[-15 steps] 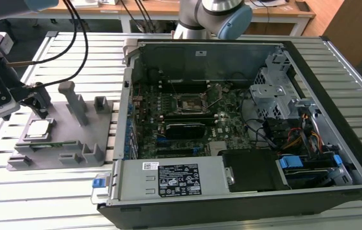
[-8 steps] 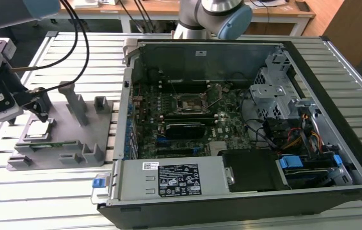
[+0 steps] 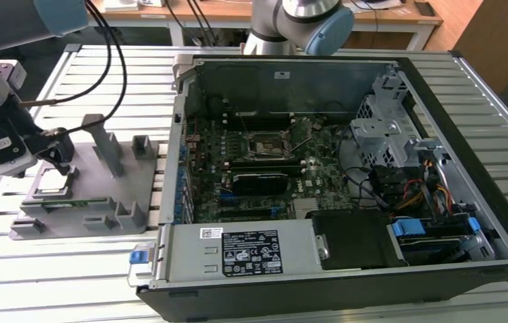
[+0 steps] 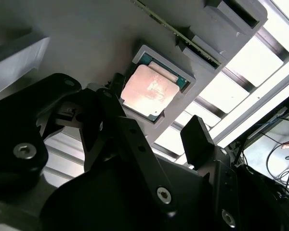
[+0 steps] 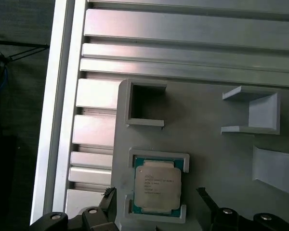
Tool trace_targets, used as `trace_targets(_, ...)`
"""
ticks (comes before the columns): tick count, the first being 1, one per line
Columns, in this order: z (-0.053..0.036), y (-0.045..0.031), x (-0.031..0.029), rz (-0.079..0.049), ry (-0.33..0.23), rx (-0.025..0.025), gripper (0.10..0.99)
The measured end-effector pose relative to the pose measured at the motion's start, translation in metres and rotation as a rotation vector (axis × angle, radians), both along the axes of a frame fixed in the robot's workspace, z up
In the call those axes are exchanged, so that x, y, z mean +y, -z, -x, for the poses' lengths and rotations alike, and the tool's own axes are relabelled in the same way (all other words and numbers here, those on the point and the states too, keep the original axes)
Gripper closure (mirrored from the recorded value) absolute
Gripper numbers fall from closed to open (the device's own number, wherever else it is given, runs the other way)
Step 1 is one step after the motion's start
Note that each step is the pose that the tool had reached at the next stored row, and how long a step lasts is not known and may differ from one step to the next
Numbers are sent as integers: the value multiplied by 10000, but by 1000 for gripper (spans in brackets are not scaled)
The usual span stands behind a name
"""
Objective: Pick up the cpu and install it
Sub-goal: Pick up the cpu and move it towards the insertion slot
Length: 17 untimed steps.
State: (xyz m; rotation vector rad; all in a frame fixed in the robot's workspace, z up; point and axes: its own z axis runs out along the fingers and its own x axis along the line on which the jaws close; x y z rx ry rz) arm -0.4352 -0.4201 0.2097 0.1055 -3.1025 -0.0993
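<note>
The cpu [image 3: 54, 180], a small flat square chip with a silvery metal top and a thin green edge, lies flat in a shallow square recess of a grey plastic holder plate [image 3: 83, 219] at the exterior view's left, on the slatted aluminium surface [image 3: 56, 269]. The black gripper [image 3: 54, 160] hangs just above it. In both wrist views the chip [image 4: 151, 91] [image 5: 157, 187] sits between the two black fingers [image 5: 109, 196], which are spread wide to either side of its recess and do not touch it. A narrow green memory stick [image 3: 70, 201] stands on edge in a slot of the same plate, just beside the chip. Further toward the exterior view's right, an open black computer case [image 3: 478, 155] lies on its side on the surface. Its green motherboard [image 3: 325, 158] faces up, with a square metal-framed processor socket [image 3: 267, 145] near its middle and a black rectangular block [image 3: 258, 182] just beside the socket. A silver metal box with a small white label and a larger black one takes up the left part of the case's near edge.
</note>
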Motion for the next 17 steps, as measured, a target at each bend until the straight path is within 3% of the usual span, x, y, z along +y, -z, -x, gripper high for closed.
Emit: trace_targets(17,0,130,25,-17,-8,1,349)
